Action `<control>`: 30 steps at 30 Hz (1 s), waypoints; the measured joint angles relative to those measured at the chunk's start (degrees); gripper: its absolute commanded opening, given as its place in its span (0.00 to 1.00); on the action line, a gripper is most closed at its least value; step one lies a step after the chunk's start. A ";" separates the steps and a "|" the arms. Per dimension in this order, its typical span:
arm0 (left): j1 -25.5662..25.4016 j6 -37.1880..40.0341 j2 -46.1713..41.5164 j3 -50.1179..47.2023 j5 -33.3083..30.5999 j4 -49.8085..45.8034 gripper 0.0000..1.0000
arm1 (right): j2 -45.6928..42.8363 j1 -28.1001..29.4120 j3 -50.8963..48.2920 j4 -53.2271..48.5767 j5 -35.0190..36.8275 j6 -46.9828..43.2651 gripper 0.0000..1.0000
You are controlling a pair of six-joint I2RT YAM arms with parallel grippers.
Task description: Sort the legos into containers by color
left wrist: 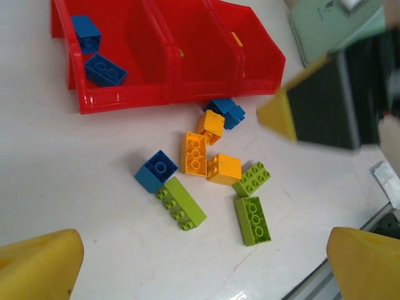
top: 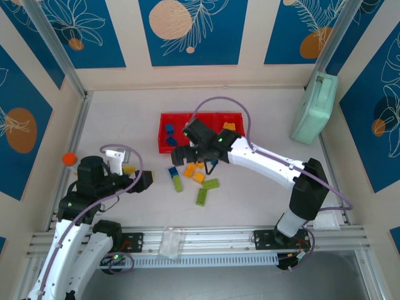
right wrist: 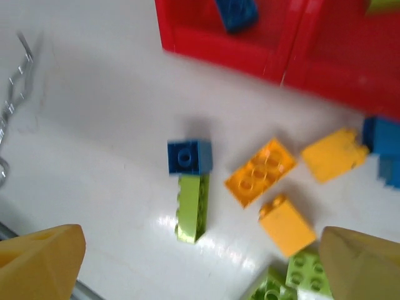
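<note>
I note right hand (right wrist: 203, 259) and left hand (left wrist: 201, 262) spread; long green lego (right wrist: 192, 209) lies flat, its axis pointing at the containers (right wrist: 262, 56).

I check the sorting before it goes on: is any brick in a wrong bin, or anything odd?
Nothing stands out. The left bin holds only two blue bricks; unsorted bricks lie loose on the table before it.

Legos (top: 199, 177) — just before the containers (top: 178, 119)
</note>
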 measured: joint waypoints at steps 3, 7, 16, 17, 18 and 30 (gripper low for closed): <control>0.00 0.00 -1.18 0.02 -0.13 0.00 0.99 | 0.92 2.84 -2.23 -0.63 -0.57 1.66 0.89; -0.02 0.07 -2.82 0.02 0.09 0.04 1.00 | 5.77 5.95 -1.99 -0.46 -1.16 3.30 0.81; -3.21 0.17 -3.93 0.02 6.88 0.33 0.95 | 19.12 7.37 3.80 -1.38 -2.01 3.82 0.67; -3.98 0.20 -4.52 0.02 7.52 0.42 0.95 | 20.09 7.37 4.44 -1.49 -2.01 3.80 0.65; -4.76 0.20 -5.16 0.02 7.98 0.48 0.95 | 20.83 7.37 4.90 -1.51 -2.01 3.78 0.64; -7.19 0.20 -8.72 0.02 6.29 0.46 1.00 | 24.48 6.75 6.49 -2.14 -1.97 3.61 0.47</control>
